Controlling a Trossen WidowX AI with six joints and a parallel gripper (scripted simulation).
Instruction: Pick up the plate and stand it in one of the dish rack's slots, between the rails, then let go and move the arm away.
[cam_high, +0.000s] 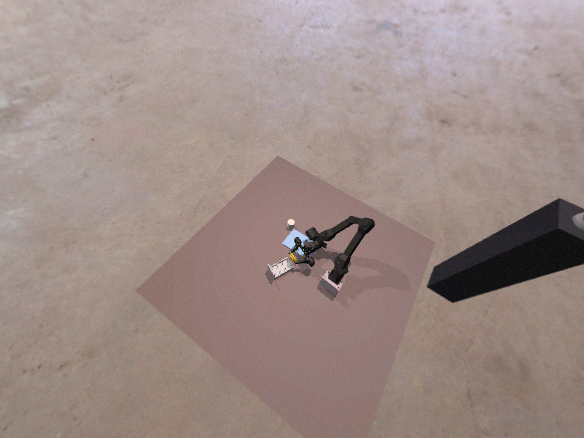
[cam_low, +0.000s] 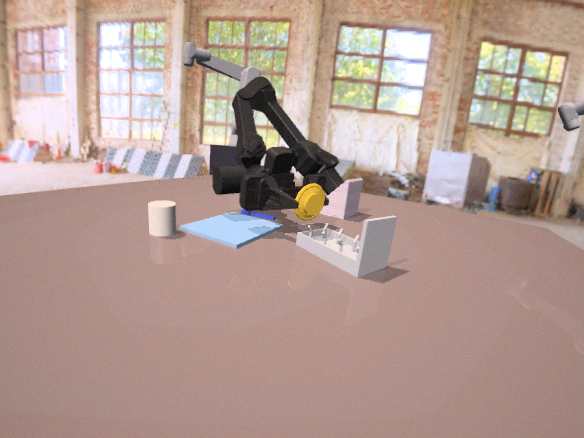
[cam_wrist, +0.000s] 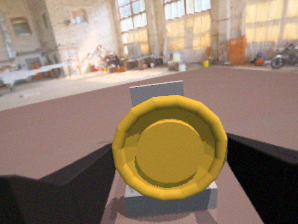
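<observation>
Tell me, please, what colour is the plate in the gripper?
Yellow; the plate shows best in the wrist view.

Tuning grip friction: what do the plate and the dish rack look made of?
Plate: yellow, glossy, likely plastic or glazed ceramic; soft highlights on the faceted rim. Dish rack: pale grey, matte, probably plastic or painted metal; flat and even, no shine. The gripper holds the plate by its edges.
</observation>
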